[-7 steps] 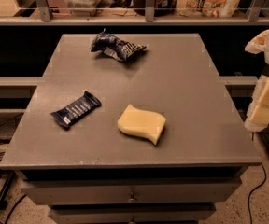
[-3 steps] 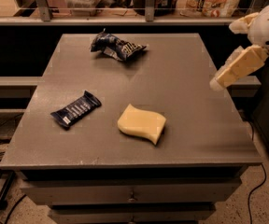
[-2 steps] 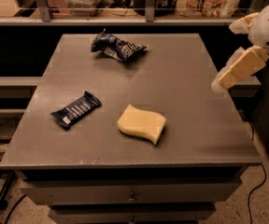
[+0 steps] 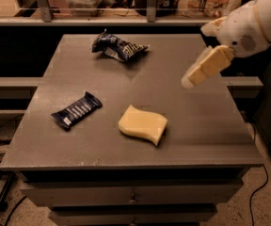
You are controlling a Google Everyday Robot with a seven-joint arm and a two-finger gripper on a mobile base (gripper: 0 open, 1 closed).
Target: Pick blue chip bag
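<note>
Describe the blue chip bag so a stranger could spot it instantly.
On the grey table, look to the far edge, left of centre: the blue chip bag lies there, left of the gripper hovering over the right side. Unlike the flat striped bar wrapper and yellow sponge nearer the front, it is crumpled and puffy.

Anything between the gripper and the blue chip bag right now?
Nothing visible. The gripper hangs over the right side of the table; the blue chip bag lies at the back, left of it, with only bare tabletop between. The yellow sponge and the bar wrapper sit nearer the front, off that line.
</note>
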